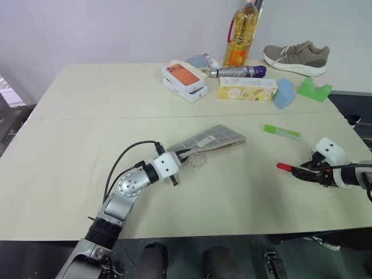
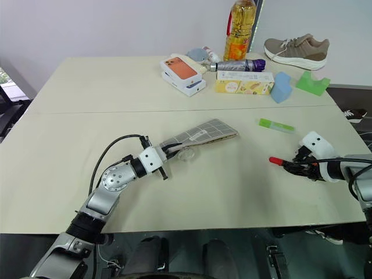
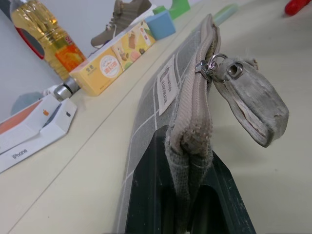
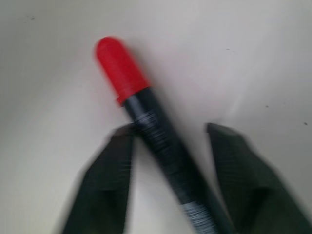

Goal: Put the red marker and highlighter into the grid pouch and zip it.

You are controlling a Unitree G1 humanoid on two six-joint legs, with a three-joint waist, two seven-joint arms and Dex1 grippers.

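The grid pouch is tilted, its near end held up, near the table's middle, grey with white lines. My left gripper is shut on its near end, and the fabric is pinched between the fingers, with the zipper pull hanging beside them. At the right of the table lies the red marker, its red cap pointing left. My right gripper is down over its black barrel; the fingers stand apart on either side of it, one finger against the barrel. The lime-green highlighter lies on the table beyond the marker.
Along the far edge stand an orange-topped phone box, a purple-grey cylinder, an oil bottle, a yellow carton, a blue block, a green notched block and a shoe.
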